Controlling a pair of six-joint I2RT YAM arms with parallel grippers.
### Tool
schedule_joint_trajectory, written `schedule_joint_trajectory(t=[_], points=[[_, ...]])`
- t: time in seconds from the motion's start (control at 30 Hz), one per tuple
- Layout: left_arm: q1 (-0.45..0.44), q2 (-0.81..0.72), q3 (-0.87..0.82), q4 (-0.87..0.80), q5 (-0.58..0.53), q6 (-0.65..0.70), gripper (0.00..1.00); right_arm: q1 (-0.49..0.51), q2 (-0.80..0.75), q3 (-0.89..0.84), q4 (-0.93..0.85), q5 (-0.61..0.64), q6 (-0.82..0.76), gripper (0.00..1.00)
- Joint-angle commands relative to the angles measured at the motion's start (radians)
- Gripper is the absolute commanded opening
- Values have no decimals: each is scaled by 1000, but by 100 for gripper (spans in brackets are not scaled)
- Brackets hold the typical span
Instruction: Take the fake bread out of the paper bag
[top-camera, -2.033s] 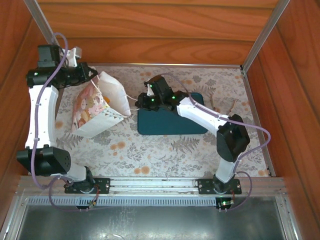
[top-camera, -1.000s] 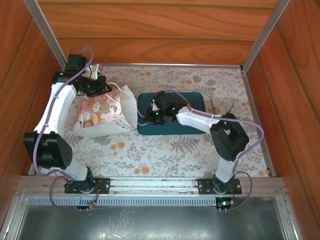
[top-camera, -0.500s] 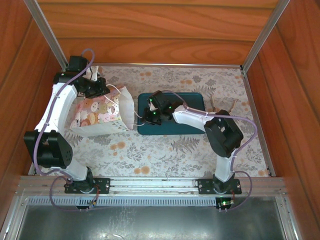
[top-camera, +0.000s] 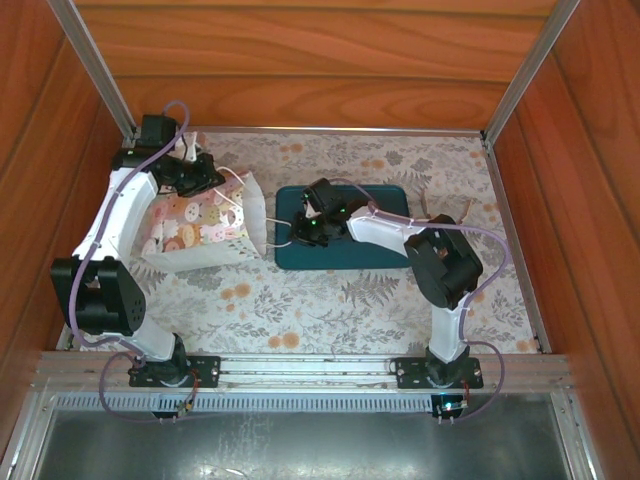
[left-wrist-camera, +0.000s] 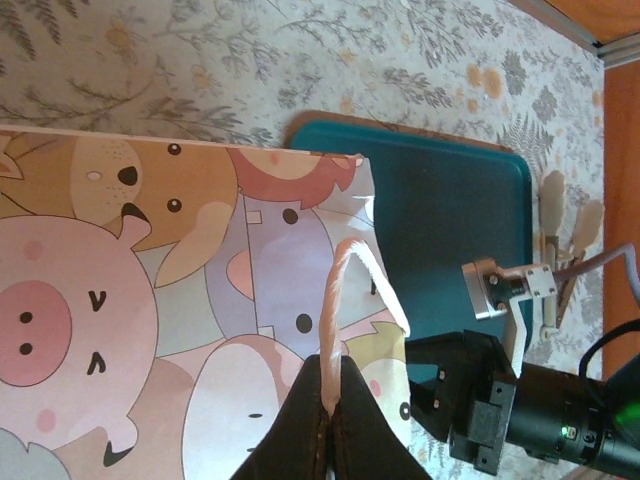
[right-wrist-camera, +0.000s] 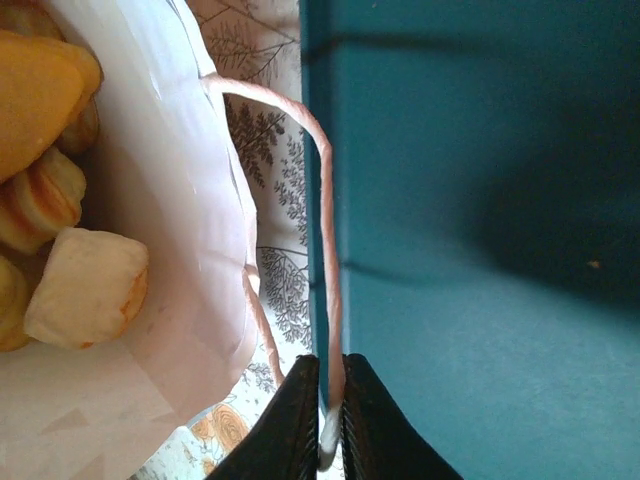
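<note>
The paper bag (top-camera: 205, 228) lies tipped on its side at the left, its cartoon-animal face (left-wrist-camera: 150, 300) up and its mouth toward the teal tray (top-camera: 385, 250). My left gripper (top-camera: 222, 180) (left-wrist-camera: 328, 415) is shut on one cord handle (left-wrist-camera: 340, 290) above the bag. My right gripper (top-camera: 290, 235) (right-wrist-camera: 325, 430) pinches the other cord handle (right-wrist-camera: 325, 230) at the tray's left edge, with a hairline gap beside the cord. Inside the open mouth (right-wrist-camera: 180, 230) lies the fake bread: a pale square piece (right-wrist-camera: 85, 285) and golden pastries (right-wrist-camera: 35, 90).
The teal tray (left-wrist-camera: 450, 210) sits bare at the table's middle. Thin wooden pieces (top-camera: 445, 212) lie just right of it. Wooden walls enclose the flowered table (top-camera: 300, 300) on three sides, and a metal rail runs along the near edge.
Over two seconds my left arm swung right and the bag turned its mouth toward the tray. My right gripper came down at the tray's left edge, and its jaws have eased slightly on the cord.
</note>
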Motion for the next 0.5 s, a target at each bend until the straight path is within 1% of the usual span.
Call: schedule_joint_trajectory(t=[0.0,0.13,0.2,0.33,0.47], points=[[-3,-14,-21,43,88,-20,0,-7,-6,-11,-22,-17,-30,17],[-8,-19,-43,71,129,-35,0,-17,-23,-41,-17,-7,-28,16],[-12,-20,-47,83,146,-45,0,-23,-29,-52,-13,-31,-33,20],[-36,-26,-48,93,166,-50,0,-29,-68,-77,-34,-34,-65,22],[-61,-44,-58,96,179,-47,0,-36,-142,-137,-48,2,-88,32]])
